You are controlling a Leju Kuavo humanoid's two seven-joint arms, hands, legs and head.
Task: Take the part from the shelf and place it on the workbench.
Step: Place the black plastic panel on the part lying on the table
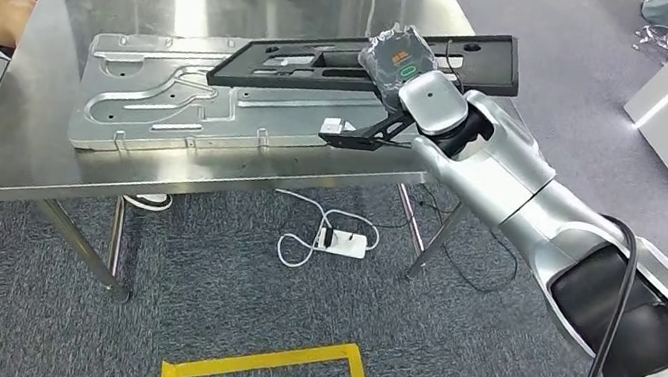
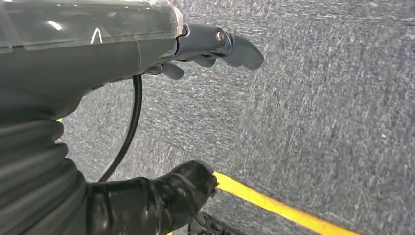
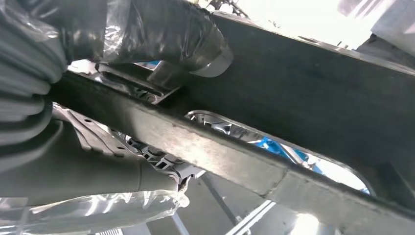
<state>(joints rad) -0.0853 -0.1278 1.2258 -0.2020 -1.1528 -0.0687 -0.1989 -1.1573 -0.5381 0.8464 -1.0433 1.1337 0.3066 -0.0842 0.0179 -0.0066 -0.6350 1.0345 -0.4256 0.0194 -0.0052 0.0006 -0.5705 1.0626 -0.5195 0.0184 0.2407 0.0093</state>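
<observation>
The step in hand looks like the placing itself: the right hand [image 1: 399,60] reaches out over the right part of the steel worktop [image 1: 24,139] and grips the long black part [image 1: 350,60], a flat frame with cut-outs, a little right of its middle. In the right wrist view the thumb [image 3: 161,34] presses down on one face of the part's bar [image 3: 313,122] while the rest of the hand lies beneath it, so the hold is a clamp across the frame's thickness. The part stretches leftward from the hand and lies over the far right portion of a large ribbed metal panel [image 1: 161,105] that already rests on the worktop; whether the part's left end touches the panel or hangs just above it I cannot tell. The left hand [image 2: 215,46] hangs over grey carpet near a yellow floor line [image 2: 284,208], fingers loosely apart and holding nothing. A person sits at the far left corner. The next move, in my judgement, calls for lowering the part level until it rests flat, then loosening the fingers and drawing the hand back without dragging the frame.
</observation>
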